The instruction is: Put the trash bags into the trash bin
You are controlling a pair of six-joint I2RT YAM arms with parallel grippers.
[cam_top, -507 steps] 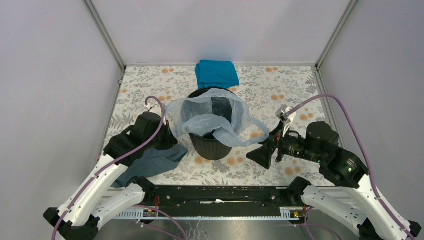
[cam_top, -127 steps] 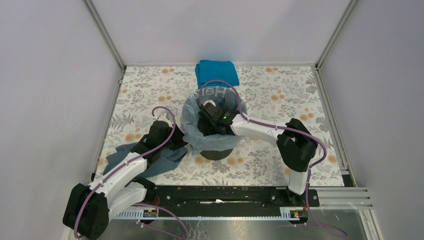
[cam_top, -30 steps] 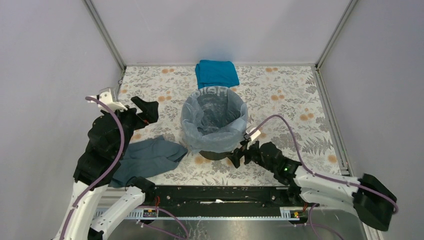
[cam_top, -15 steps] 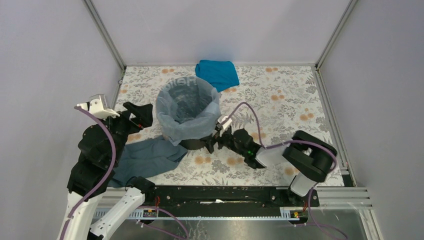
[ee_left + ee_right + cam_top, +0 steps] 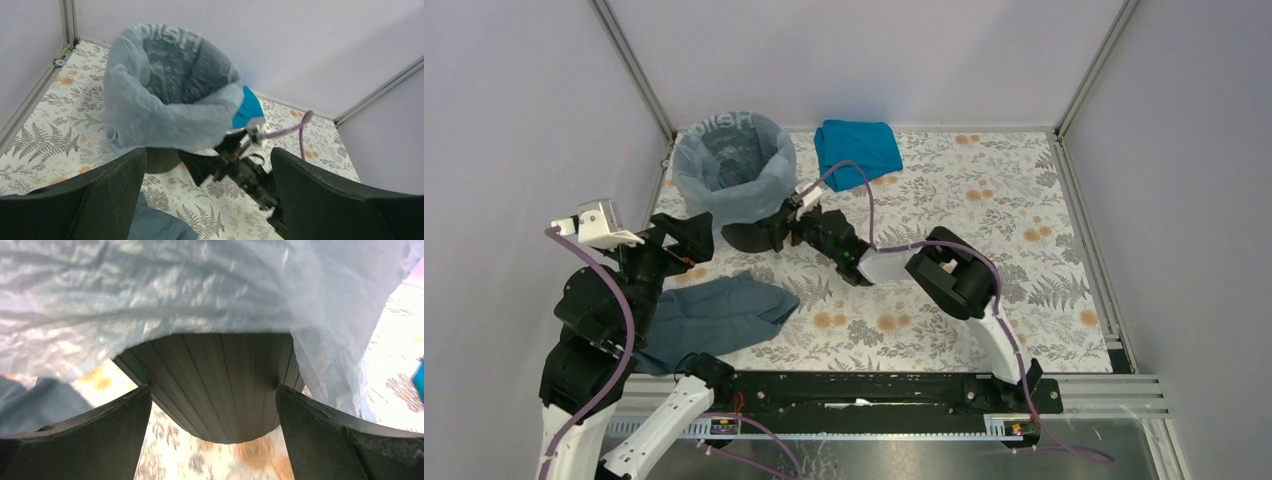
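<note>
- Nearest my bases, the crumpled dark slate-grey cloth (image 5: 714,315) lies on the floral-patterned table top (image 5: 1004,200), left of centre. It's not part of this job.
- The left gripper (image 5: 692,232) hangs raised above that cloth's far edge, fingers spread as wide as they go, nothing between them. It looks straight at the bin but stays clear of it.
- The right gripper (image 5: 776,230) is low above the table, reaching in from the right. Its fingers are spread wide too and clamp nothing.
- Here's what the next move turns on: in the right wrist view, the ribbed lower wall of the black round plastic bin (image 5: 220,390) sits dead ahead, squarely between the two right fingers. Whether the wall touches them, I can't tell. The right arm is plainly the nearer one.
- The bin stands upright in the far-left corner, long axis vertical.
- The thin translucent pale blue-grey plastic bag (image 5: 150,115) lines its inside, mouth folded out over the rim, skirt hanging partway down the outside, just above my right fingers.
- I judge the bagging all but done.
- Farthest back, the folded teal cloth (image 5: 856,148) sits by the rear wall, right of the bin.
</note>
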